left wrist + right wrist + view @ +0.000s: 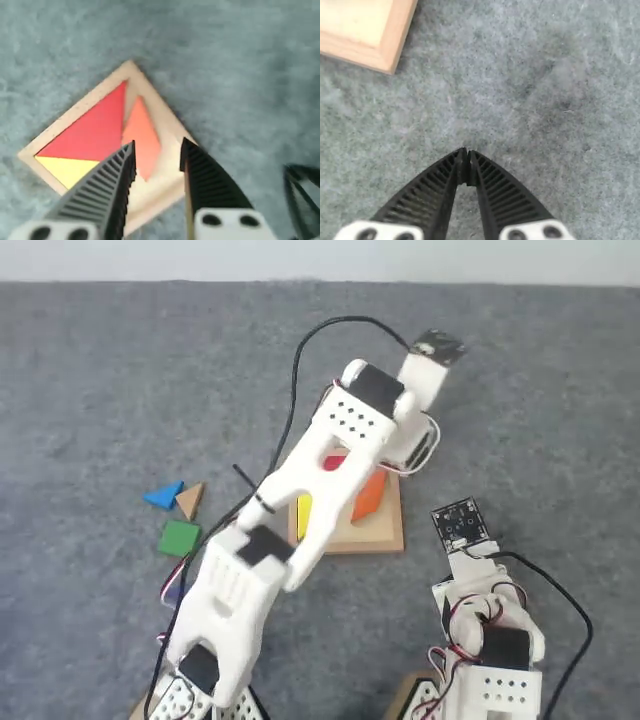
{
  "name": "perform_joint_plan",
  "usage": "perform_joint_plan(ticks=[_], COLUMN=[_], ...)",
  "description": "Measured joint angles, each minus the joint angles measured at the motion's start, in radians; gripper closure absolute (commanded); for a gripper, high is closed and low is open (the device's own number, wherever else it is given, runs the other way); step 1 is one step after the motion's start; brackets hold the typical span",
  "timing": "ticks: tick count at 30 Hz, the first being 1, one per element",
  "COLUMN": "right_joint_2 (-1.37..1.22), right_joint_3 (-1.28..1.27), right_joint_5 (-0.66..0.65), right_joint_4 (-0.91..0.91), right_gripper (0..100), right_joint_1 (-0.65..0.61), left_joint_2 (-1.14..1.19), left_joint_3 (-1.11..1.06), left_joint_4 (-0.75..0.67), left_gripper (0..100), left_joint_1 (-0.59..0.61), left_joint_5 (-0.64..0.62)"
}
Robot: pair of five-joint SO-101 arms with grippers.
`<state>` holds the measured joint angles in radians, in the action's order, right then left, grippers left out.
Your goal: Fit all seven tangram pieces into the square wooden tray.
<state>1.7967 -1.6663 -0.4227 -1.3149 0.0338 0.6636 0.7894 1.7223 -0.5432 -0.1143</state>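
The square wooden tray lies mid-table, with my left arm stretched across it. In the left wrist view a red triangle, an orange parallelogram and a yellow triangle lie flat in the tray. My left gripper hovers open above the orange piece, holding nothing. On the carpet to the tray's left lie a blue triangle, a tan triangle and a green square. My right gripper is shut and empty over bare carpet, near a corner of the tray.
Grey carpet covers the table. A purple piece peeks out from under the left arm near the front left. The right arm's base stands at the front right. A black cable loops over the tray's far side.
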Motion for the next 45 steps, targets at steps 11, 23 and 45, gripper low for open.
perform_joint_plan(ticks=[11, 23, 45], right_joint_2=[0.0, 0.0, 0.0], right_joint_3=[0.0, 0.0, 0.0], right_joint_5=[0.0, 0.0, 0.0], right_joint_4=[0.0, 0.0, 0.0], right_gripper=[99.1, 99.1, 99.1], right_joint_1=[0.0, 0.0, 0.0], left_joint_2=[-0.562, -0.783, -0.562], left_joint_3=[-0.818, -1.478, -1.339], left_joint_4=[-0.445, -0.882, -0.829], left_gripper=[88, 88, 90], left_joint_1=[0.04, 0.126, 0.078], left_joint_5=[0.091, 0.144, 0.147])
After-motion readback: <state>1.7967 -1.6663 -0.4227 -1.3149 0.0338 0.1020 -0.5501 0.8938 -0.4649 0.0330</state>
